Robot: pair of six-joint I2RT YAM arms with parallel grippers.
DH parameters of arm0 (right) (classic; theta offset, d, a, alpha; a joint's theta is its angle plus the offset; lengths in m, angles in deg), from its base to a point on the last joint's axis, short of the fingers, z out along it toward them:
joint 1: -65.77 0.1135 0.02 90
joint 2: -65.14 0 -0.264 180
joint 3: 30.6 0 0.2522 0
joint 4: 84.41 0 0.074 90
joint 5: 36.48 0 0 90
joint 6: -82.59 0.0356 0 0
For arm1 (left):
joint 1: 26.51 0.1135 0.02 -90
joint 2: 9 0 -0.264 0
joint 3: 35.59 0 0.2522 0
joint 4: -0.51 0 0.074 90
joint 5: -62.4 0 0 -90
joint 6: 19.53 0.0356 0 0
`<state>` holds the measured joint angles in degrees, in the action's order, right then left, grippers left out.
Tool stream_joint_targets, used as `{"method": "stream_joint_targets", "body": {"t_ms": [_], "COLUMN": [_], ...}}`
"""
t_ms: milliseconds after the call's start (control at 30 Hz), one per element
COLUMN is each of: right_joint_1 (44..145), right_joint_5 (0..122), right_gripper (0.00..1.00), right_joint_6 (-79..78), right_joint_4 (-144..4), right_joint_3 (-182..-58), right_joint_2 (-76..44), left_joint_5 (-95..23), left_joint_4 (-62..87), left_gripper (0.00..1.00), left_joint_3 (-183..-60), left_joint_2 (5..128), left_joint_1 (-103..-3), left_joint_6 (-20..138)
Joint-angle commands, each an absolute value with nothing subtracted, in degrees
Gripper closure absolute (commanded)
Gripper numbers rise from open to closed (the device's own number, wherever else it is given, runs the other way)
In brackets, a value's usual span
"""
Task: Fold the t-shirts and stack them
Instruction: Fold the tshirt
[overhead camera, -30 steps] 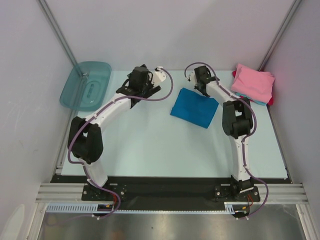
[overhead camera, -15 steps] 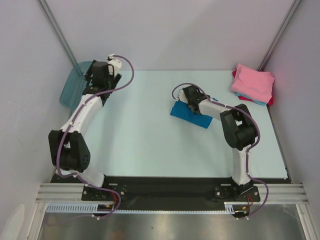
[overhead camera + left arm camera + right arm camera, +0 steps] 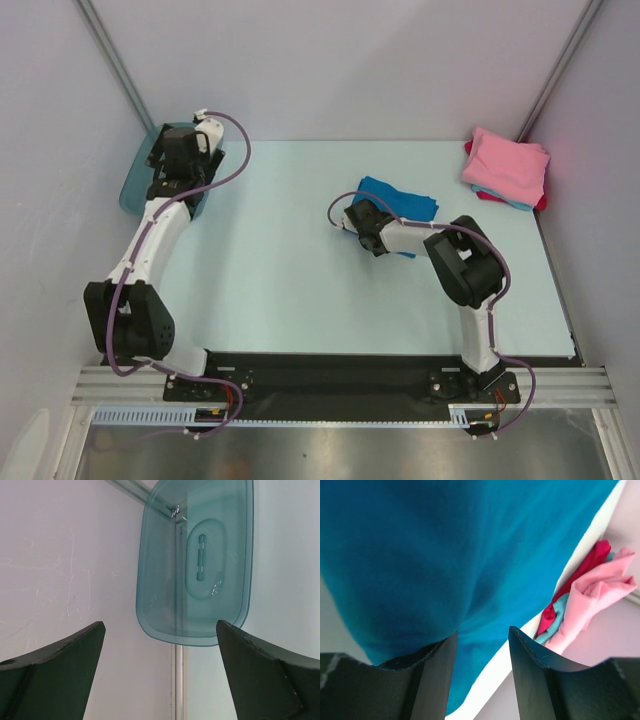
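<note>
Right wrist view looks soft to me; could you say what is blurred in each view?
Right wrist: the blue t-shirt fills the frame, blurred from closeness; the pink t-shirt behind is clearer. Left wrist: the teal tub is sharp, the fingers slightly soft. Top external: sharp, evenly lit.

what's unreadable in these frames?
- Right gripper grip: in the top view the wrist hides the fingertips; in the wrist view the blue shirt fills the frame, so the pinch is unclear.
- Shirt count under pink shirt: only edges show in both views.
- Tub: in the top view the left arm covers much of it.
</note>
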<state>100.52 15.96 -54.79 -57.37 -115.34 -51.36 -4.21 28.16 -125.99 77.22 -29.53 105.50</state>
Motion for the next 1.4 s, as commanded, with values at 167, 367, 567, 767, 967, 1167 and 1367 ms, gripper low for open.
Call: {"method": "stream_joint_targets", "body": {"t_ms": [167,367,567,767,967,1167,1367], "right_joint_1": [101.19,100.93,103.03,104.80,106.81,107.35,108.05], "right_joint_5": [17.05,18.19,18.98,19.85,23.19,24.78,25.39], "right_gripper": [0.46,0.46,0.45,0.45,0.44,0.44,0.44], "right_joint_6": [-46.44,-45.73,-47.66,-46.88,-43.54,-42.48,-42.83], "right_joint_4": [-54.65,-43.76,-35.40,-36.10,-35.93,-36.37,-33.12], "right_joint_3": [-116.25,-126.78,-138.75,-138.58,-137.17,-137.96,-140.42], "right_joint_2": [-58.52,-53.25,-52.63,-56.67,-61.06,-64.49,-61.95], "left_joint_5": [-4.05,-4.84,-5.89,-5.72,-5.45,-5.89,-6.60], "left_joint_4": [26.75,26.75,27.10,26.75,25.08,25.52,26.75], "left_gripper": [0.00,0.00,0.00,0.00,0.00,0.00,0.00], "left_joint_3": [-125.46,-125.82,-127.40,-128.46,-127.40,-128.80,-130.91], "left_joint_2": [71.87,71.43,72.57,73.27,73.88,75.20,76.34], "left_joint_1": [-28.79,-28.79,-28.79,-28.79,-28.62,-28.70,-28.62], "left_joint_6": [107.47,107.30,106.42,106.94,108.09,106.77,105.54]}}
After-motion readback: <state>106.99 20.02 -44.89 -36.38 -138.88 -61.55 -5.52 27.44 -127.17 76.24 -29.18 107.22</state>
